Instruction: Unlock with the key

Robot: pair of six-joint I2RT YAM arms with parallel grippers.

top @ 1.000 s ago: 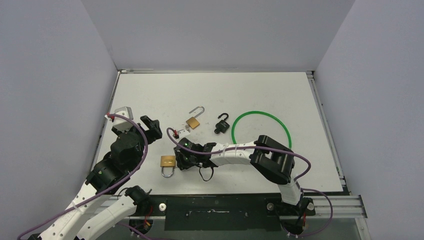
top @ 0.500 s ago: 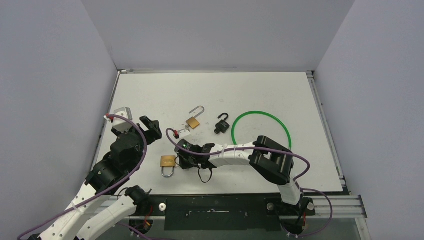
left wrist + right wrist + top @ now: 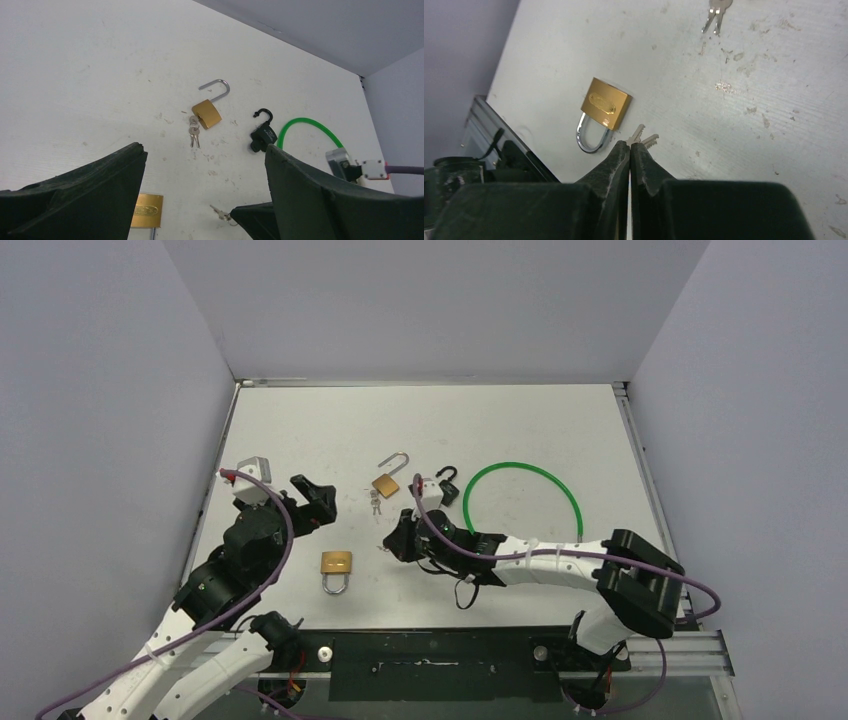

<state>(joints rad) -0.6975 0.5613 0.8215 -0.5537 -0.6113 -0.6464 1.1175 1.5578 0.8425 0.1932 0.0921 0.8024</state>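
Observation:
A shut brass padlock [image 3: 336,565] lies flat near the table's front left; it also shows in the right wrist view [image 3: 605,110] and the left wrist view [image 3: 146,211]. My right gripper [image 3: 395,540] is shut on a small bunch of keys [image 3: 644,137], held just right of that padlock and apart from it. The key tips stick out past the fingertips [image 3: 630,145]. The held keys also show in the left wrist view [image 3: 220,214]. My left gripper [image 3: 310,502] is open and empty, above and left of the padlock [image 3: 205,150].
An open brass padlock [image 3: 388,480] with loose keys [image 3: 375,502] beside it lies mid-table. An open black padlock [image 3: 447,485] lies to its right, next to a green cable loop [image 3: 520,472]. Grey walls stand on three sides.
My right arm has risen and moved slightly right, lifting the keys from beside the shut padlock. My left gripper has shifted slightly right.

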